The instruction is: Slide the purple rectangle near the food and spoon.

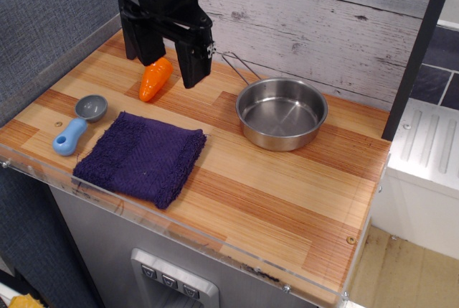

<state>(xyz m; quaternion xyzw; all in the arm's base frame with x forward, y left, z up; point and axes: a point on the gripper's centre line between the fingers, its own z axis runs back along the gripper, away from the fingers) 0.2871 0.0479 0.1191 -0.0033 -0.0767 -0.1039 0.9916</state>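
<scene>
The purple towel (141, 157) lies flat near the front left edge of the wooden counter. The spoon (79, 124), with a light-blue handle and a grey bowl, lies just left of it. The orange carrot (155, 79) lies behind the towel, a short gap away. My gripper (169, 62) hangs high above the back of the counter, over the carrot, well clear of the towel. Its two black fingers are spread apart and hold nothing.
A steel pan (281, 113) with a wire handle stands to the right of the towel, towards the back. A plank wall runs along the back. A clear plastic lip edges the counter's front (215, 247). Bare wood stretches across the front right.
</scene>
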